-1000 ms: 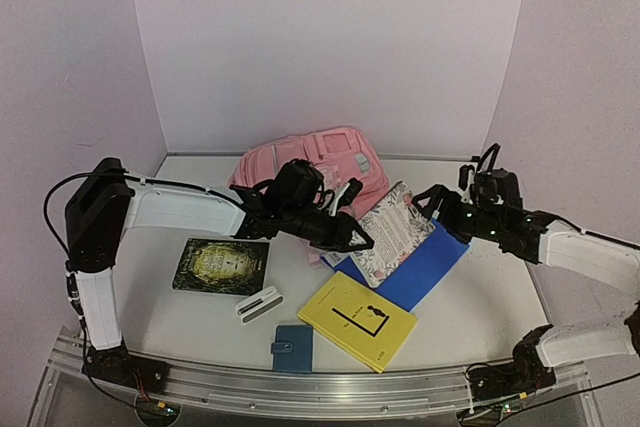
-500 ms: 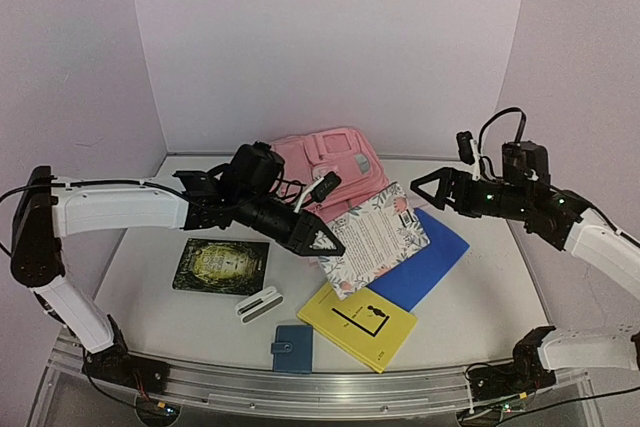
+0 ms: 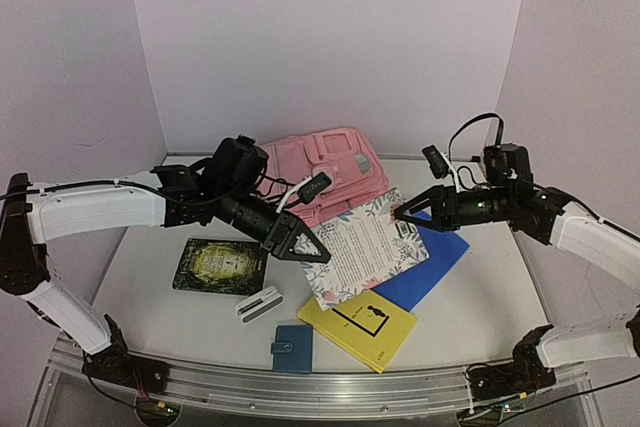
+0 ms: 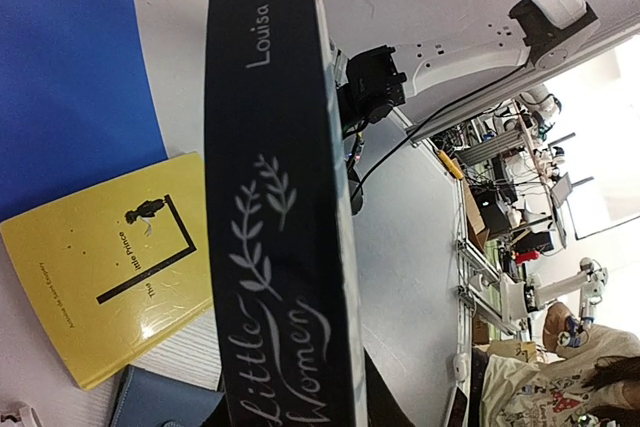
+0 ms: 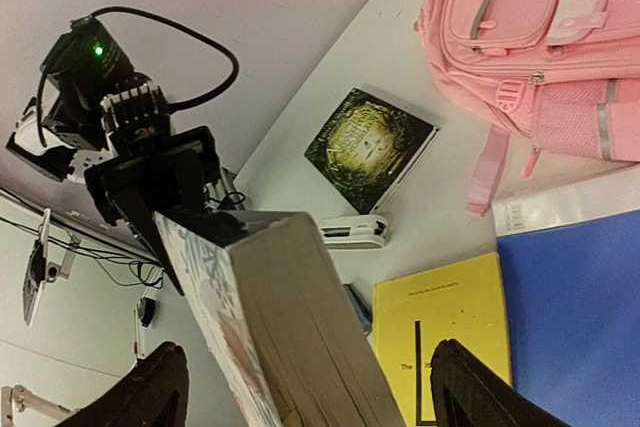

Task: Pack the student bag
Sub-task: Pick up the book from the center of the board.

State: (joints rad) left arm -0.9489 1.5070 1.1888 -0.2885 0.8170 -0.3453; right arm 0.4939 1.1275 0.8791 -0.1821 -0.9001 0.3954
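The pink student bag (image 3: 322,169) lies at the back of the table and also shows in the right wrist view (image 5: 540,37). My left gripper (image 3: 304,246) is shut on the spine side of a floral "Little Women" book (image 3: 366,247) and holds it tilted above the table. The dark spine fills the left wrist view (image 4: 270,197). My right gripper (image 3: 408,213) is open at the book's right edge. In the right wrist view its jaws stand wide on either side of the page edge (image 5: 300,327), without touching it.
A blue folder (image 3: 428,260) and a yellow book (image 3: 357,320) lie under and in front of the held book. A dark green book (image 3: 222,265), a white stapler (image 3: 259,304) and a blue wallet (image 3: 292,347) lie front left.
My left gripper has carried the floral book left and nearer, away from the bag. My right gripper has moved left to the book's right edge.
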